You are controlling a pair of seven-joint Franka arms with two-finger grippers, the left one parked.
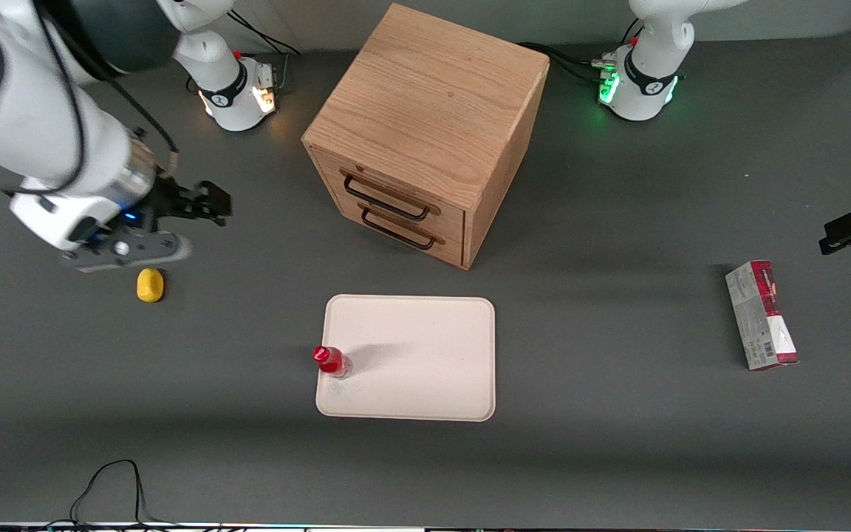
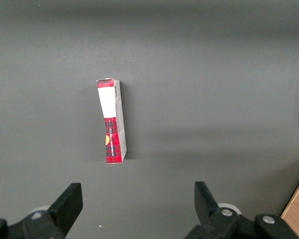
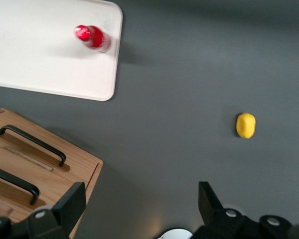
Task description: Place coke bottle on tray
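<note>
You get even overhead light, nothing blown out. The cabinet (image 1: 425, 133) throws a soft shadow toward the parked arm's end, the bottle (image 1: 331, 360) a short one across the tray (image 1: 425, 369). Gripper (image 1: 207, 203) up high looks slightly blurry.

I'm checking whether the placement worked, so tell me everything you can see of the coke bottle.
The coke bottle is small and slim, red with a red cap and a clear base. It stands upright on the tray, just inside the edge toward the working arm's end. Nothing else touches it. The gripper, jaws open, is well away above the table.
</note>
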